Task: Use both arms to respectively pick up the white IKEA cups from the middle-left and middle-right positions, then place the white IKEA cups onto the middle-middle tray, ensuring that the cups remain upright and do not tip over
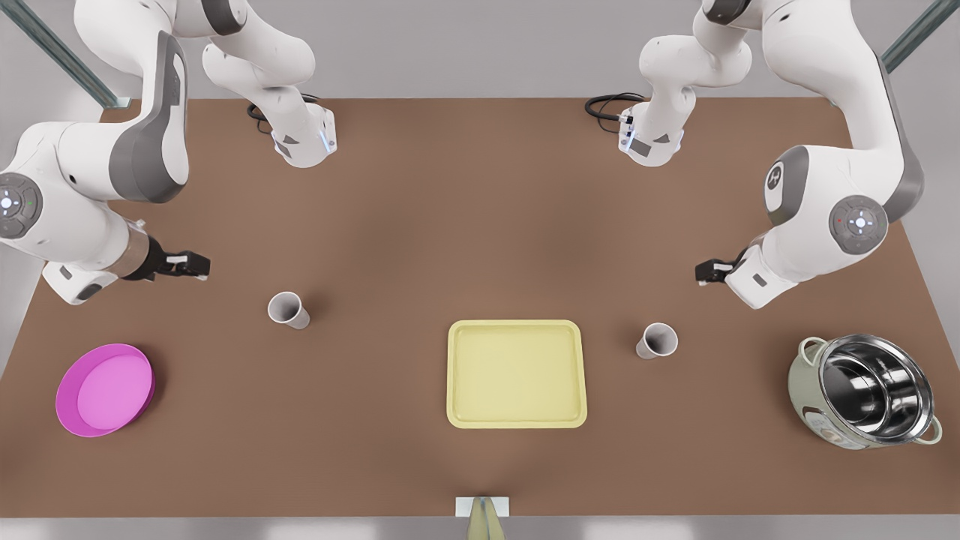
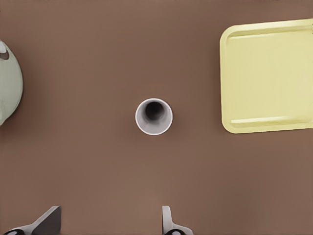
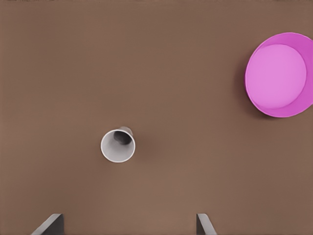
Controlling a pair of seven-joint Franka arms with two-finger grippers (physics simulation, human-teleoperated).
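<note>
Brown table (image 1: 480,225), and nearest the camera sits the yellow tray (image 1: 517,373), flat, nothing on it. Same depth out wide: pink plate (image 1: 105,390) far off the tray twd the front view's left, steel pot (image 1: 862,391) far off twd the front view's right.

A bit further back, two white cups, both upright, both on bare table. One cup (image 1: 657,340) stands near the tray on the pot side; other cup (image 1: 288,309) is well apart from the tray on the plate side.

Further back again, the grippers. Left gripper (image 1: 709,271) hangs above the table beyond the pot-side cup (image 2: 153,116), fingers spread wide, holding nothing, tray edge (image 2: 268,76) in its wrist cam. Right gripper (image 1: 191,265) hangs beyond the plate-side cup (image 3: 118,145), fingers also wide apart, nothing in them; plate (image 3: 279,74) shows in its cam.
</note>
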